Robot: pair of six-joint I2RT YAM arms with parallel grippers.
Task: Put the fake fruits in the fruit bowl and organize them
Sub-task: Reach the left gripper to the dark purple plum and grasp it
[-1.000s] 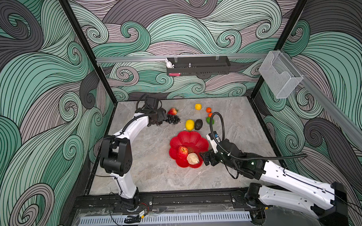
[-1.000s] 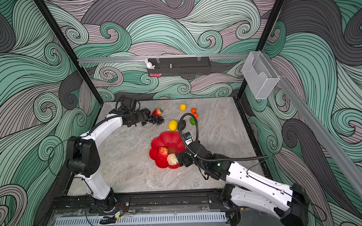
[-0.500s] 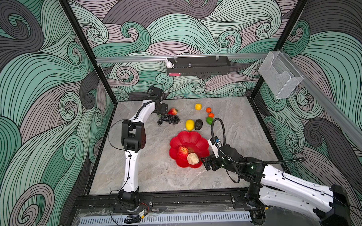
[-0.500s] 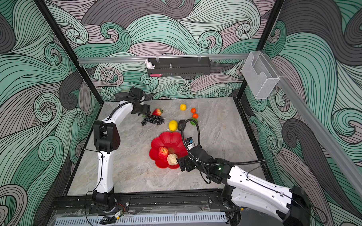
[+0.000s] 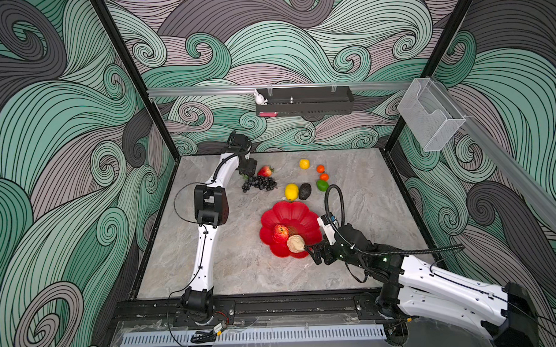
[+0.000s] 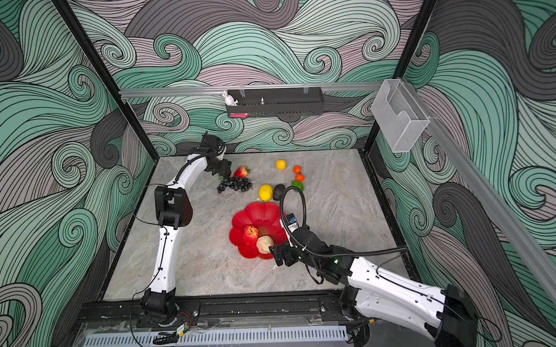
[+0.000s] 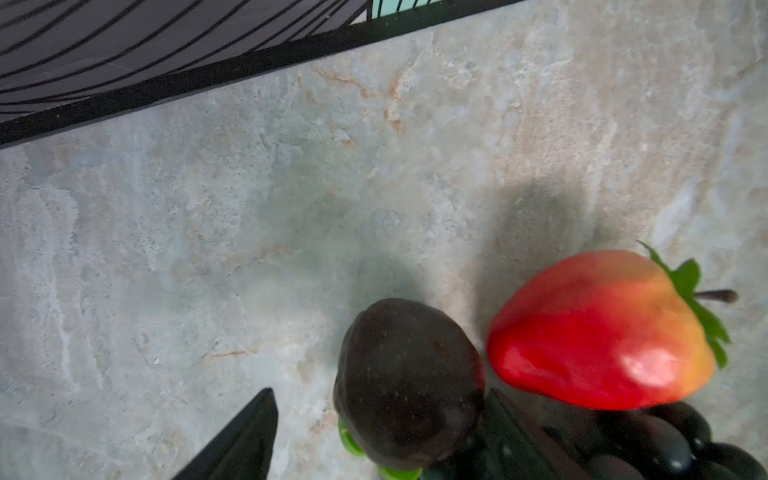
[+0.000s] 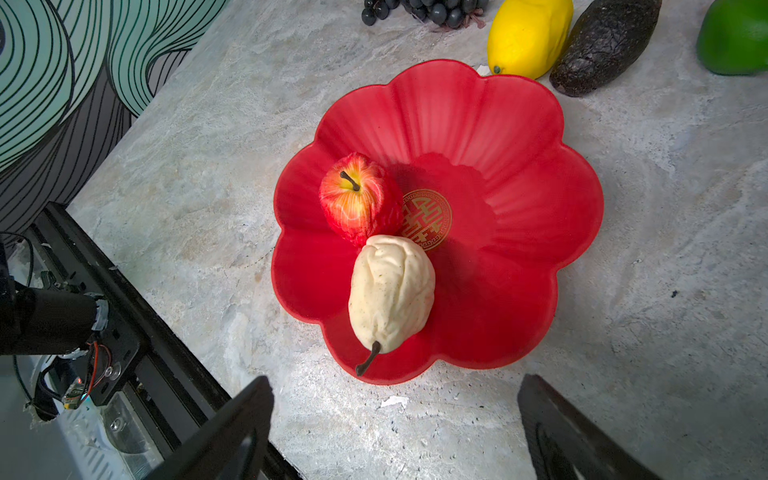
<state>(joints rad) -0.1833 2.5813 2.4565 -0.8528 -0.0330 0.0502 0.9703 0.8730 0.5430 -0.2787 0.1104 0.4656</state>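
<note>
The red fruit bowl (image 5: pixel 284 209) (image 8: pixel 519 124) holds a red apple (image 5: pixel 280 233) (image 8: pixel 357 199) and a beige pear (image 5: pixel 295 243) (image 8: pixel 390 291). My right gripper (image 5: pixel 314 255) (image 8: pixel 395 386) stands open just off the bowl's near rim, by the pear's stem. Near the back wall my left gripper (image 5: pixel 249 169) (image 7: pixel 380 392) is open around a dark mangosteen (image 7: pixel 409 382); one finger touches it, the other stands apart. A strawberry (image 5: pixel 265 171) (image 7: pixel 598 332) and dark grapes (image 5: pixel 260 183) lie right beside it. A lemon (image 5: pixel 291 191), an avocado (image 5: pixel 305 191), a lime (image 5: pixel 322 185), two oranges (image 5: pixel 320 169) and a small yellow fruit (image 5: pixel 304 163) lie behind the bowl.
A black wall tray (image 5: pixel 304 105) with a white rabbit figure (image 5: pixel 260 98) hangs on the back rail. A clear bin (image 5: pixel 430 121) hangs on the right wall. The back wall's black edge (image 7: pixel 208 79) runs close to my left gripper.
My left arm has lowered its elbow and brought its gripper down beside the strawberry, jaws narrowing around the mangosteen. My right gripper has sunk a little by the pear.
</note>
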